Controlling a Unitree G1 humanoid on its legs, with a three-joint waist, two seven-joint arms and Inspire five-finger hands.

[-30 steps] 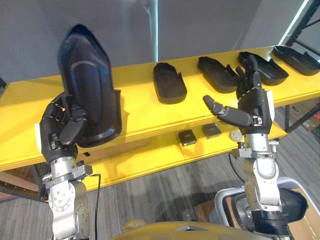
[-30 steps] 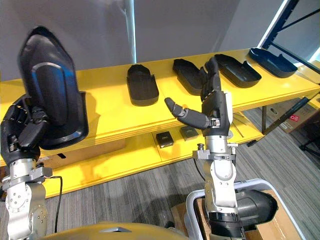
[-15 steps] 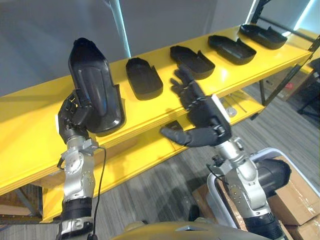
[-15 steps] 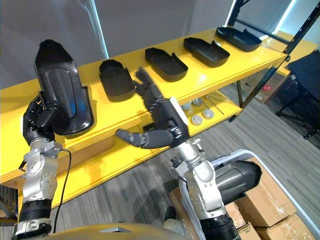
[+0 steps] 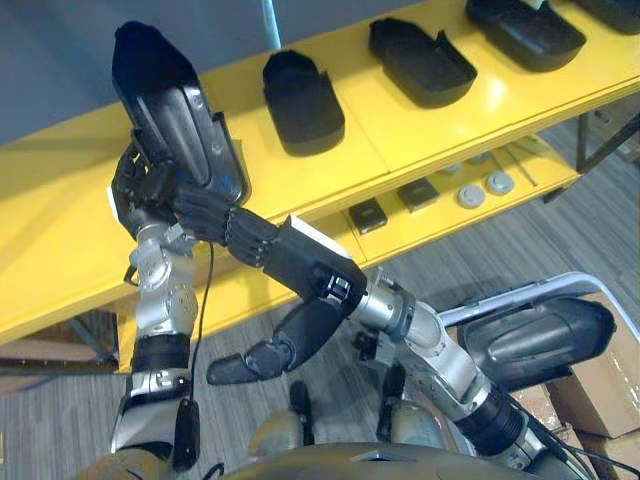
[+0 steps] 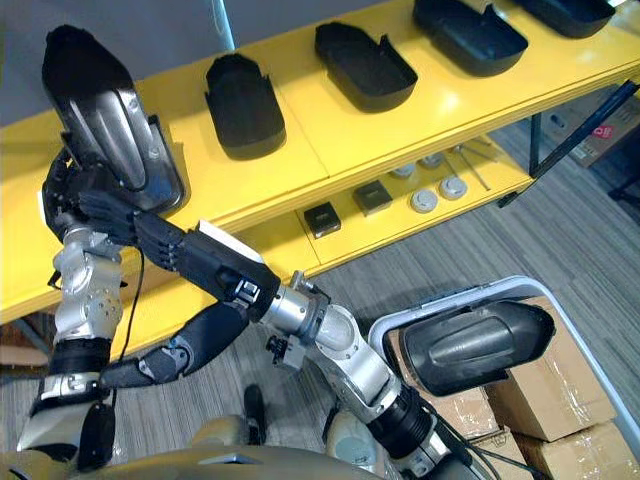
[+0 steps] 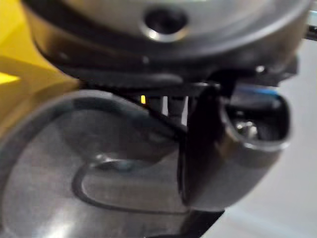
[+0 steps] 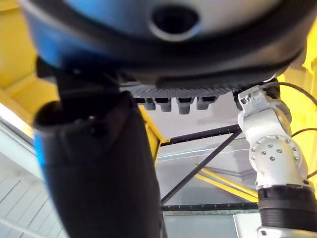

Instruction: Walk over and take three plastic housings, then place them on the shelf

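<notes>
Right hand (image 5: 308, 266) now across beside upheld housing (image 5: 168, 115)

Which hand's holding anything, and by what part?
Left hand grips a black housing by its lower end, upright. Right hand is open, holding nothing.

You have one glossy black plastic housing (image 5: 168, 125) standing upright over the yellow shelf (image 5: 60, 235), clasped at its lower end by the left hand (image 5: 135, 190). Along the shelf's top board you'll see four more lying hollow side up in a row, apart from one another: the nearest housing (image 5: 302, 100), the two middle housings (image 5: 422, 60) and the far housing (image 5: 525, 30).
</notes>
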